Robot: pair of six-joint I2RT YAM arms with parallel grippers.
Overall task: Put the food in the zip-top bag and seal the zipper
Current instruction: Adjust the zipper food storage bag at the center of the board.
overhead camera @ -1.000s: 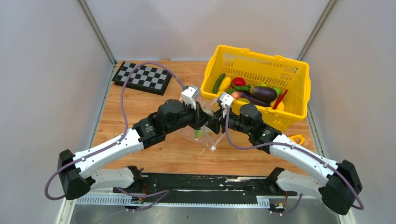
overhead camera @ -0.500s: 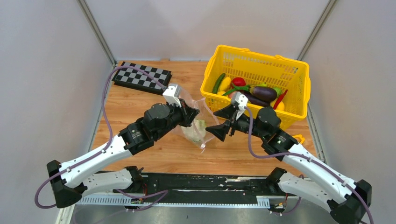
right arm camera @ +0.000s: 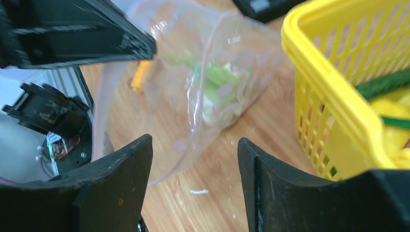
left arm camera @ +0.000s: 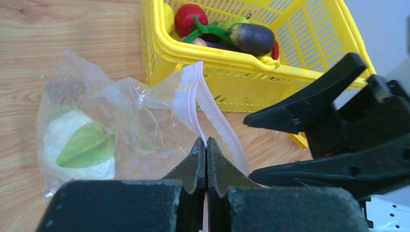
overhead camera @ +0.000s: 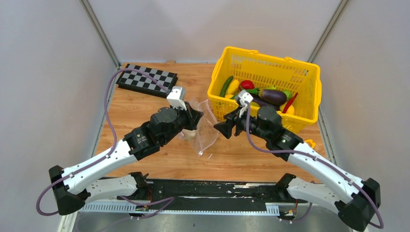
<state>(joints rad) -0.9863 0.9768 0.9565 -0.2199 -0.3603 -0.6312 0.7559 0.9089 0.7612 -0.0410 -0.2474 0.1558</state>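
Observation:
My left gripper [overhead camera: 196, 119] is shut on the pink zipper [left arm camera: 193, 96] of the clear zip-top bag [overhead camera: 205, 131], which sags from it toward the wood. The two pink strips stand apart, so the bag's mouth gapes. Inside the bag [left arm camera: 121, 116] lies a white and green food piece [left arm camera: 80, 150]. My right gripper [overhead camera: 227, 126] is open just right of the bag, with nothing between its fingers and the bag [right arm camera: 193, 87] in front of it [right arm camera: 193, 145]. More food, a purple eggplant [overhead camera: 273, 95] and a red round piece [overhead camera: 247, 84] among it, fills the yellow basket [overhead camera: 266, 57].
The basket's wall [right arm camera: 329, 96] stands close to my right gripper's right side. A chessboard [overhead camera: 147, 79] lies at the back left. A small yellow-orange object [overhead camera: 309, 143] shows beside my right arm. Grey walls close in the table on both sides.
The right gripper has let go of the bag, opened and risen a little. The left gripper has carried the bag a little left, still pinching the zipper.

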